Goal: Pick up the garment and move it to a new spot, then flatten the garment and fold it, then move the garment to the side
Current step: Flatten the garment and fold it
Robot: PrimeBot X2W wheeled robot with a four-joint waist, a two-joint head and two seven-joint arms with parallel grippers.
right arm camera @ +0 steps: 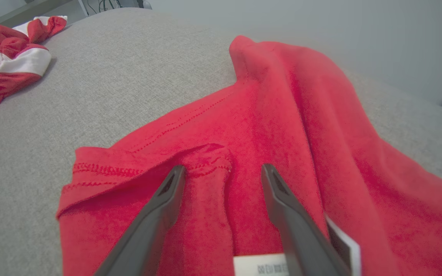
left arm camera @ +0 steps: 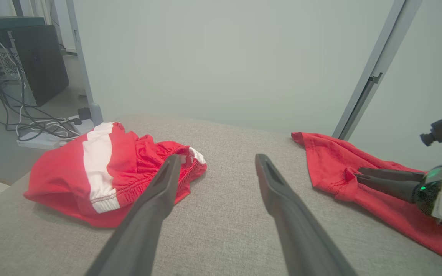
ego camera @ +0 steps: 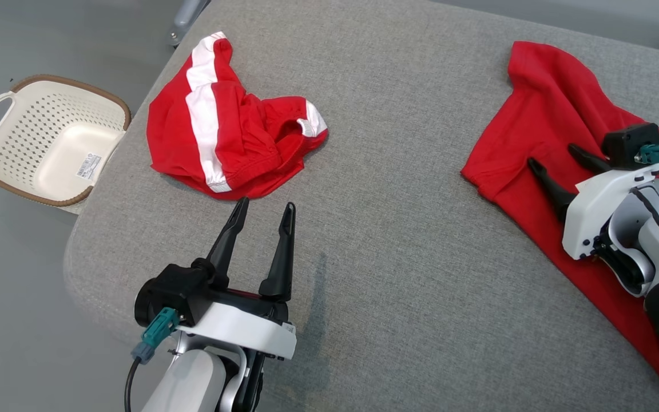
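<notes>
— The left gripper [ego camera: 267, 203] is nearest, jaws spread and empty; what lies beyond it?
— From the left: a white basket [ego camera: 38, 126] on the floor; striped shorts [ego camera: 221, 131] bunched on the bench [ego camera: 392, 229], just past that gripper's tips; then the red garment [ego camera: 535, 114], rumpled at the bench's right side, with the right gripper [ego camera: 551, 154] low over it, spread too, gripping nothing.
— So the pick-up is the step in hand?
— I'd judge so (the red one, given that gripper); next, close on a fold and lift.
— Do the wrist views add anything?
— The right shows a raised fold [right arm camera: 209, 168] between its jaws and hem stitching [right arm camera: 106, 168]; the left shows a dark box [left arm camera: 40, 57] on the floor.
</notes>
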